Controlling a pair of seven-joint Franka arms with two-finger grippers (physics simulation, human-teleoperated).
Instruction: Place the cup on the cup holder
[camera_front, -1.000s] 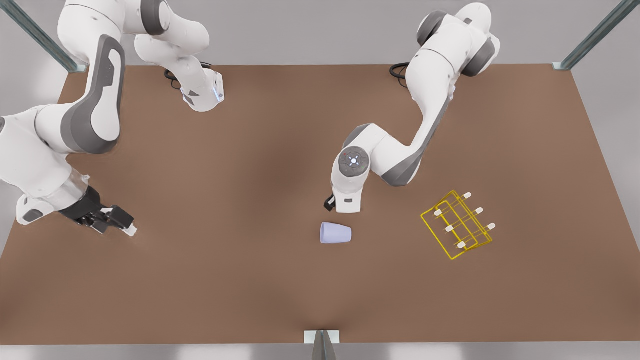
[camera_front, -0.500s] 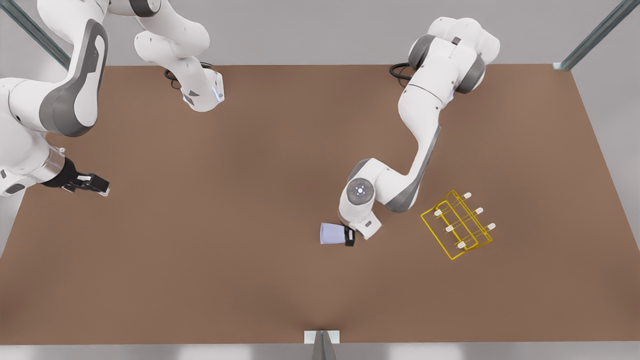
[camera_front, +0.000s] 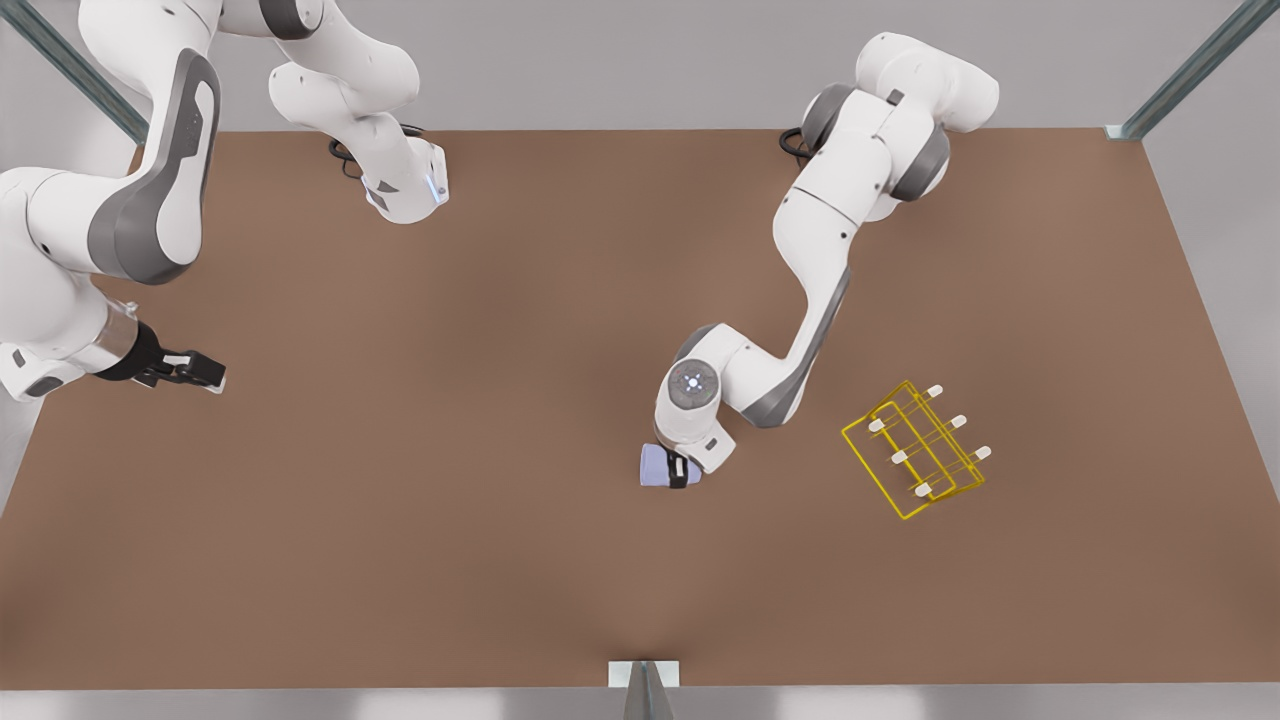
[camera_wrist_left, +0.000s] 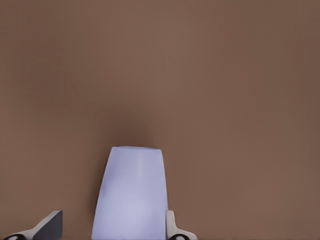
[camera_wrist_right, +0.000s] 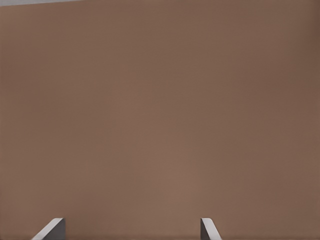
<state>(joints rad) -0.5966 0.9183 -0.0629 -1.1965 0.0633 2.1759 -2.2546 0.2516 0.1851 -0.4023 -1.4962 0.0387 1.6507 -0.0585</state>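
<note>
The pale lavender-blue cup (camera_front: 655, 466) lies on its side on the brown table, a little right of centre in the front view. My left gripper (camera_front: 678, 468) is down over its middle. In the left wrist view the cup (camera_wrist_left: 131, 195) sits between the fingertips (camera_wrist_left: 52, 222). One finger touches its side and the other stands off, so my left gripper (camera_wrist_left: 110, 221) is open. The yellow wire cup holder (camera_front: 899, 457) with white-tipped pegs stands apart, to the front view's right of the cup. My right gripper (camera_front: 205, 375) waits open at the front view's far left, its fingertips (camera_wrist_right: 205, 227) spread over bare table.
Both arm bases (camera_front: 405, 190) stand at the table's far edge. Metal frame posts (camera_front: 1190, 70) rise at the far corners, and a small bracket (camera_front: 643, 675) sits at the middle of the near edge. The table's (camera_front: 450, 520) surface lies bare between cup and holder.
My left gripper has slid along the cup toward the front view's left and now straddles it. The cup has not moved. My right arm has barely shifted.
</note>
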